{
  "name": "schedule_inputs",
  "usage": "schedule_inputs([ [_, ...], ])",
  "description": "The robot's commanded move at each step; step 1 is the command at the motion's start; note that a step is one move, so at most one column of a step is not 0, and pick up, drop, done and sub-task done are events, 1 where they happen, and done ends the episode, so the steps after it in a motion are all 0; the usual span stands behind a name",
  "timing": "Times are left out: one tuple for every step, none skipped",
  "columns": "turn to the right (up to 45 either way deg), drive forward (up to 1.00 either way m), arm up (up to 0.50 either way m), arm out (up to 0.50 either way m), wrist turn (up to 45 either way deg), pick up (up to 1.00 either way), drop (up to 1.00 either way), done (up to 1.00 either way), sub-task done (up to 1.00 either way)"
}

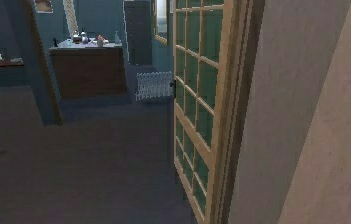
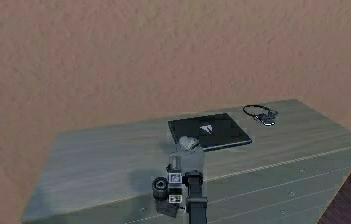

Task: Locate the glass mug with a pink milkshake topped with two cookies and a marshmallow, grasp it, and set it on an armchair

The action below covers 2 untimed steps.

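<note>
In the arm side view my arm rises from the bottom edge over a grey-green wooden cabinet top [image 2: 103, 160]. My gripper [image 2: 186, 150] reaches the near edge of a flat dark slab [image 2: 211, 131] lying on that top. With the slab right behind its far end, I cannot tell whether it holds anything. In the forward view, several small blobs stand on a brown counter [image 1: 88, 70] far across the room, one of them pinkish [image 1: 116, 38]. Their shapes are too small to name.
A glass-paned wooden door [image 1: 201, 100] stands open at the forward view's right, beside a beige wall [image 1: 303, 120]. A white ribbed radiator stands beyond it. A small black looped thing [image 2: 260, 113] lies on the cabinet top, and a tan wall [image 2: 133, 50] rises behind.
</note>
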Motion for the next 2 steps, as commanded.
schedule_inputs([
  [0.0, 0.00, 0.00, 0.00, 0.0, 1.00, 0.00, 0.00, 0.00],
  [0.0, 0.00, 0.10, 0.00, 0.0, 0.00, 0.00, 0.00, 0.00],
])
